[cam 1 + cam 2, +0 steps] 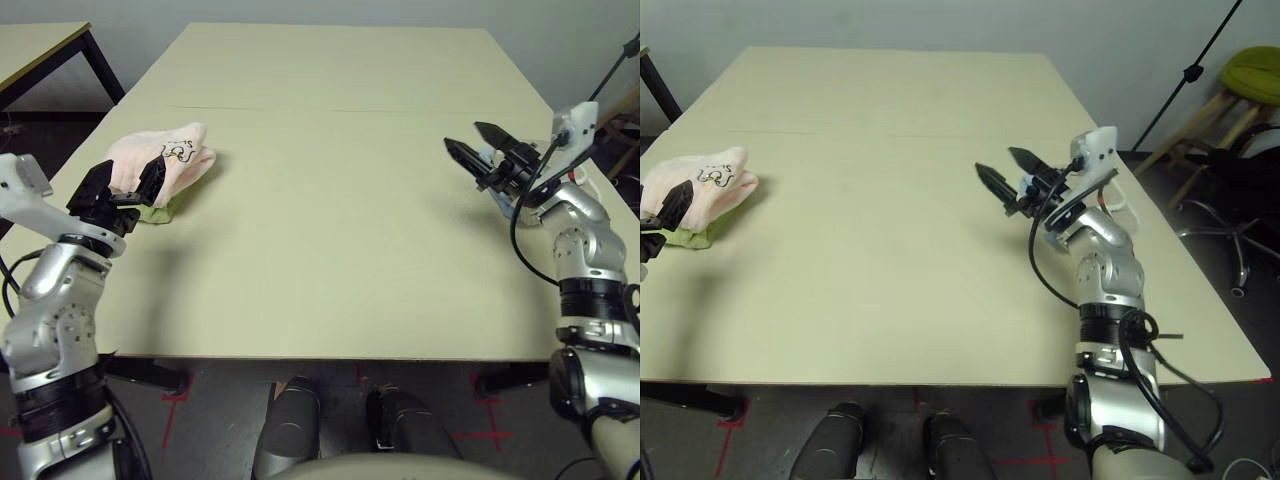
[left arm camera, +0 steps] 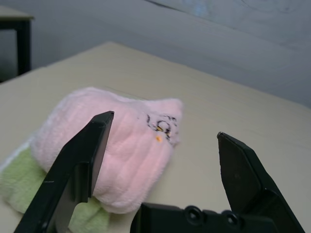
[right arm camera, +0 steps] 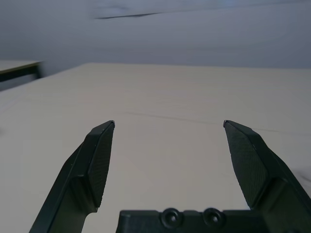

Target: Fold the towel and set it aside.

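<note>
Resting folded at the table's (image 1: 330,200) left edge, the pink towel (image 1: 170,160) lies bundled on top of a light green towel (image 1: 158,211), whose edge pokes out beneath it on the near side. One pink towel and one green towel can be counted, stacked together, with bare tabletop around them.

The left gripper (image 1: 125,185) hovers just in front of the stack, its jaws spread wide with nothing between them. In the left wrist view the pink towel (image 2: 121,145) sits beyond the two black fingers (image 2: 77,165), and the small dark printed logo (image 2: 163,124) on its upper fold can be seen, along with a tiny orange mark beside it; the head views show that logo much smaller.

The right gripper (image 1: 1002,172) is held above the table's right side, well apart from the pink and green towels, jaws likewise open and empty. Its wrist view looks across bare tabletop toward a second table (image 3: 19,68) in the background.

A stool (image 1: 1245,75) with a green seat stands off to the right.
</note>
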